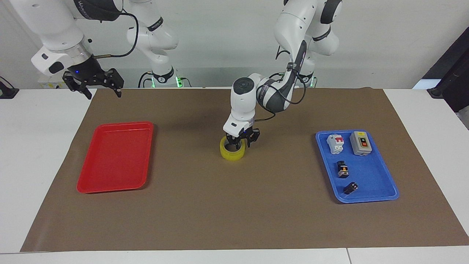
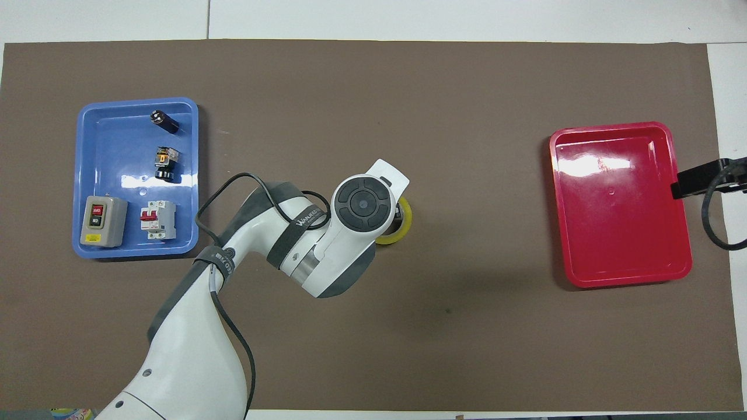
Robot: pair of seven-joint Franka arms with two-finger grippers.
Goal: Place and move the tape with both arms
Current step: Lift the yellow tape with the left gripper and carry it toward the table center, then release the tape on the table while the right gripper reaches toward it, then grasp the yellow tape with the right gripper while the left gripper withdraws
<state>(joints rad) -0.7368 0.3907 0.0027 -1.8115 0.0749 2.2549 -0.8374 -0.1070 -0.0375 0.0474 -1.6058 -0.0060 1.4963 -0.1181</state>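
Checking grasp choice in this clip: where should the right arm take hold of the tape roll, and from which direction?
The tape lies flat on the brown mat, hole facing up. Best to come straight down from above and pinch its wall, one finger in the hole, one outside. The left gripper sits at its rim now; the right gripper waits open near the red tray.

Only legible text: a brand word on the dark grey band of the left arm (image 2: 303,219) in the overhead view, reads roughly "WANJEED", not certain. Same style of lettering on the right arm (image 1: 88,5) band in the facing view, unreadable. Switch box (image 2: 103,221) button markings too small.
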